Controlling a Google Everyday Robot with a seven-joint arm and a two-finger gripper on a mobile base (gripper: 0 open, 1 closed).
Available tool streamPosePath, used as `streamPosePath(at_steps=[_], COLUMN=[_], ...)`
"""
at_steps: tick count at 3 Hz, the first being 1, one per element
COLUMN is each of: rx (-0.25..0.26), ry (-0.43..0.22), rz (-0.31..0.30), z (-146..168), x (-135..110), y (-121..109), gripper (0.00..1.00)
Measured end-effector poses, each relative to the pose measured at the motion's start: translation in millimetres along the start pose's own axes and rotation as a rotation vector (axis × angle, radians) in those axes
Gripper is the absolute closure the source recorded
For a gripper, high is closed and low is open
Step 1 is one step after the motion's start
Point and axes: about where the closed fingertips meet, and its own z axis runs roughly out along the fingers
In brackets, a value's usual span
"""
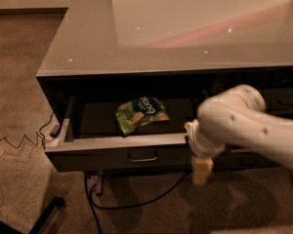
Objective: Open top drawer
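The top drawer (102, 158) of the dark cabinet stands pulled out, with its flat front panel toward me and a small metal pull (142, 157) at its centre. A green snack bag (139, 114) lies in the grey tray inside. My gripper (201, 171) hangs at the end of the white arm (244, 126). It is just in front of the drawer front's right part, to the right of the pull and a little below the drawer's top edge. The arm hides the drawer's right end.
A glossy grey table top (185, 28) overhangs the cabinet. More dark drawer fronts (283, 101) sit to the right behind the arm. Black cables (136, 201) run on the carpet under the drawer, and a dark stand leg (44, 213) lies at the lower left.
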Motion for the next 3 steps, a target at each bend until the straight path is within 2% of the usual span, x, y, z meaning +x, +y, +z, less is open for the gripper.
streamPosePath(at_steps=[1, 2, 3], rx=[-0.049, -0.080, -0.079], ry=[0.019, 0.033, 0.033], rz=[0.044, 0.046, 0.046], z=[5, 12, 12], x=[22, 30, 30], y=[73, 92, 93], gripper=[0.00, 0.00, 0.00])
